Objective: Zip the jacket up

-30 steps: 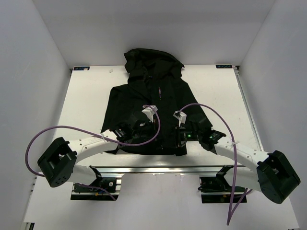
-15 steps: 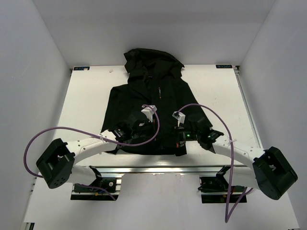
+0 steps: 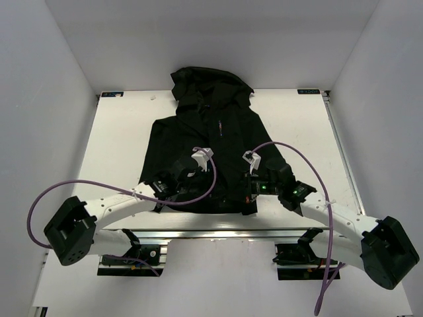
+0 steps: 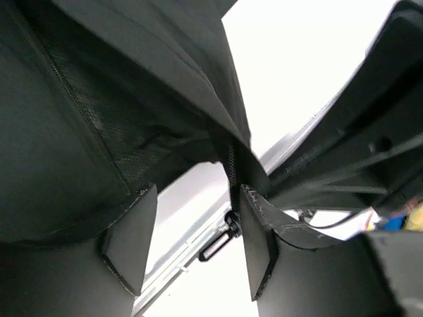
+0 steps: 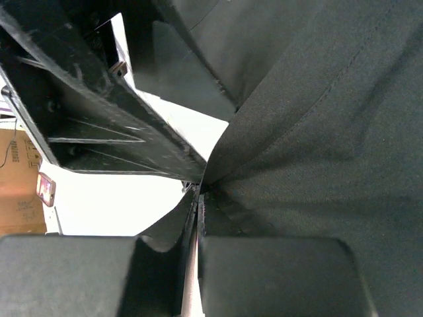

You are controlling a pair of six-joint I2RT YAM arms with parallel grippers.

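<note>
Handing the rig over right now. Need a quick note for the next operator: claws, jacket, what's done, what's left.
Claws: the left claw is open at the hem beside the zipper, gripping nothing. The right claw is shut on a fold of the jacket near the hem.
Jacket: flat on the table, hood at the far end, hem toward the arms.
Done: one side of the hem is pinched.
Left: probably grab the zipper and run it up. How far it is closed cannot be told.
</note>
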